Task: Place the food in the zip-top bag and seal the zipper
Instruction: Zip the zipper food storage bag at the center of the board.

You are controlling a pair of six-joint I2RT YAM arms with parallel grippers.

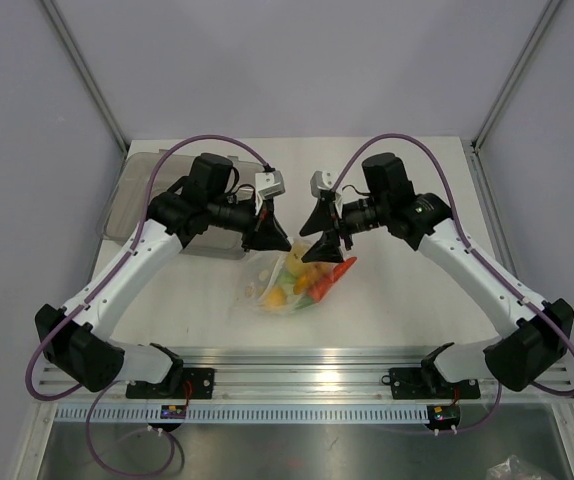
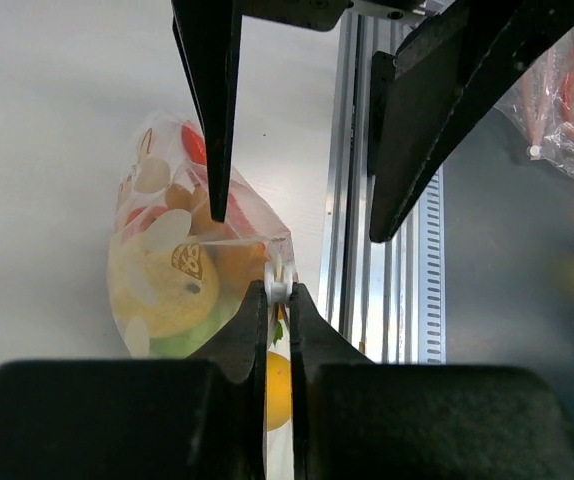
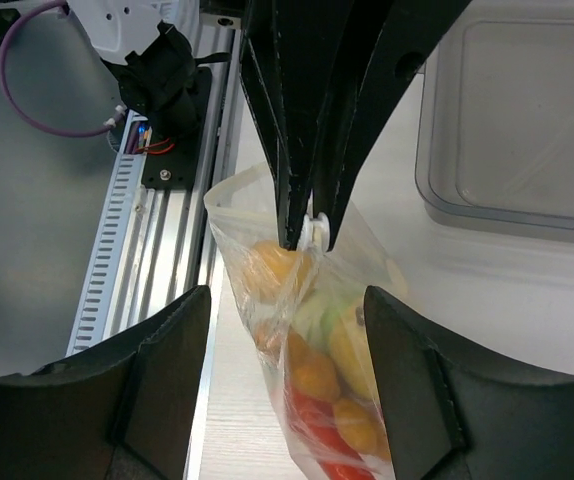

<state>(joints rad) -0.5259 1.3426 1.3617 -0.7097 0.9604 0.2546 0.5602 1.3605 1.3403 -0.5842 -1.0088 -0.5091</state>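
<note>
- My left gripper (image 2: pixel 279 300) is closed on the zipper (image 3: pixel 315 228). It pinches the pale strip at one spot of the mouth of the zip-top bag (image 1: pixel 289 290).
- My right gripper (image 3: pixel 287 335) stands open, with one finger on each side of the bag. As far as I can see, it touches nothing.
- The bag is between the two grippers, near the middle of the table (image 1: pixel 407 300). Its top is lifted by the pinch. Its lower part seems to rest on the surface, but I cannot be sure.
- The food (image 3: pixel 317 378) is inside the bag: orange, yellow, green and red pieces heaped toward the bottom.
- I judge the film to be thin, soft and slippery, so it will fold and slide if I take it by the wall. The toys look light, but they pull the film down.
- The stiffer zipper strip is the better place to hold. I would close the right fingers on it just beside the left pinch.
- Beside the pinch the mouth edge bows outward, so I think the seal is not complete.
</note>
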